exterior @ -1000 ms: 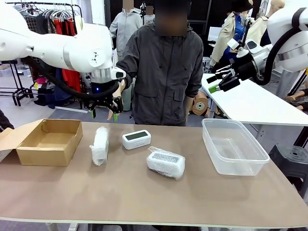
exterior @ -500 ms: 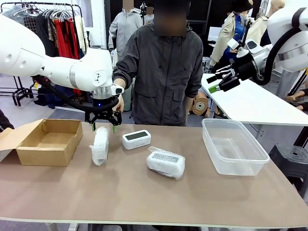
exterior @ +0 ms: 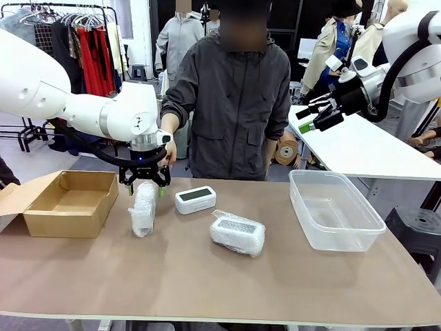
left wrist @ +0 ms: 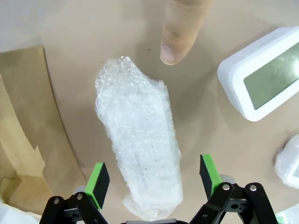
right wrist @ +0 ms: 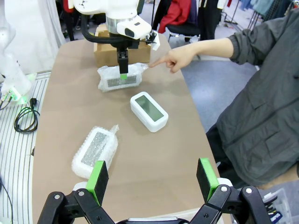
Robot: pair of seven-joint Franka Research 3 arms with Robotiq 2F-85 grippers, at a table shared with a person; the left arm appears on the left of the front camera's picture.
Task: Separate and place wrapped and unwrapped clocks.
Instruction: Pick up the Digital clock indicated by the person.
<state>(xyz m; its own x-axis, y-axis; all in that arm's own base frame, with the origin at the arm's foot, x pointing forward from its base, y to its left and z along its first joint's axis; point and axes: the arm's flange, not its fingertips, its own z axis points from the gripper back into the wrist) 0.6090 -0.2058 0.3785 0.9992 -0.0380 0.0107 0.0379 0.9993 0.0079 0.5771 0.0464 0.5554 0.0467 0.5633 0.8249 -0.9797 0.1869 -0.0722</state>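
The wrapped clock nearest the cardboard box lies flat on the tabletop, its long side running away from the robot. The left gripper hangs right over it, jaws spread as wide as they go and holding nothing, one green pad to either side of the bundle's narrow width

The pads flank the middle of the bundle and not its near end, so a pinch there should not let the far end sag or swing. The crinkly plastic may still give under the pads, so the jaws might catch only loose wrap and the clock could slip out. The person's hand points at the bundle with a fingertip just off its far end, close enough to be brushed on a lift

The bare clock stands just beside the bundle on the robot's right, near enough for that pad to nudge it. The second wrapped clock lies farther toward the middle. A clear plastic tub sits well apart at the right. The right gripper hovers high beyond the tub, jaws fully open and empty
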